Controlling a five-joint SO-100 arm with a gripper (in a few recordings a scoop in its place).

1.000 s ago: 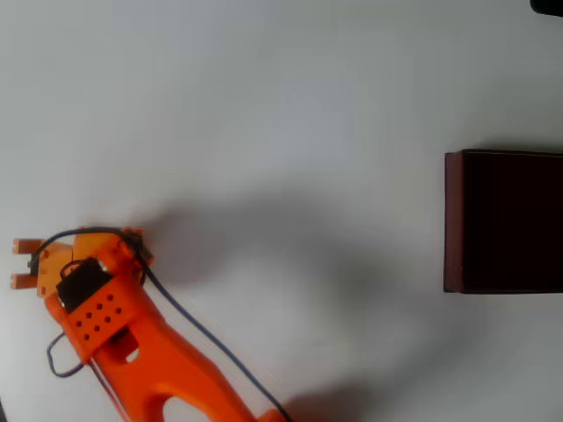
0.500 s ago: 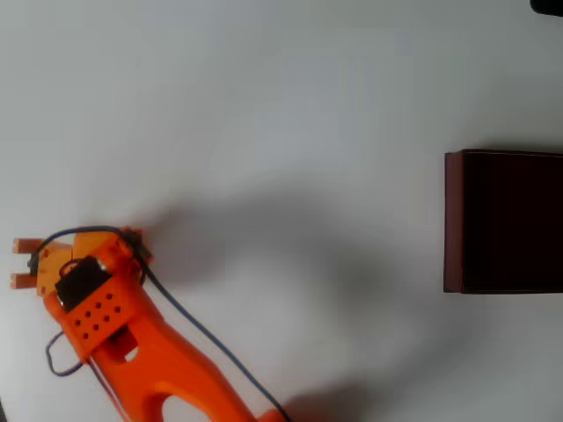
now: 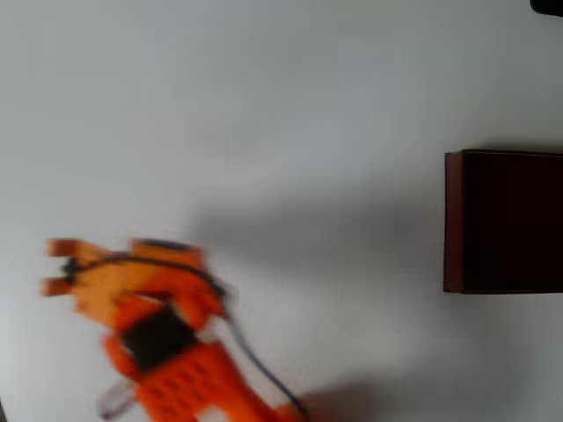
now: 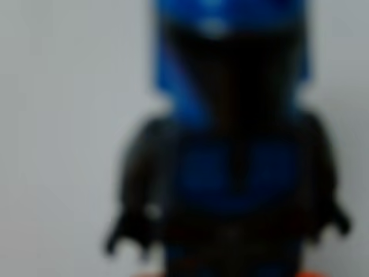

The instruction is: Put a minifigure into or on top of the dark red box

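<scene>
The minifigure (image 4: 230, 150), with its bright blue head and blue-black body, looms very close and blurred in the wrist view. Slivers of orange finger touch its legs at the bottom edge. In the overhead view my orange gripper (image 3: 54, 266) is at the lower left, smeared by motion, and the figure is hidden beneath it. The gripper looks shut on the minifigure. The dark red box (image 3: 506, 220), with thin maroon walls and a very dark inside, sits at the right edge, far from the gripper.
The white table (image 3: 281, 105) stretches bare between the arm and the box. A black cable (image 3: 255, 365) trails along the arm. A dark object (image 3: 547, 5) sits at the top right corner.
The arm held still at first, then swung to the right and now shows as a blur, with the fingertips shifted right. The box has not moved.
</scene>
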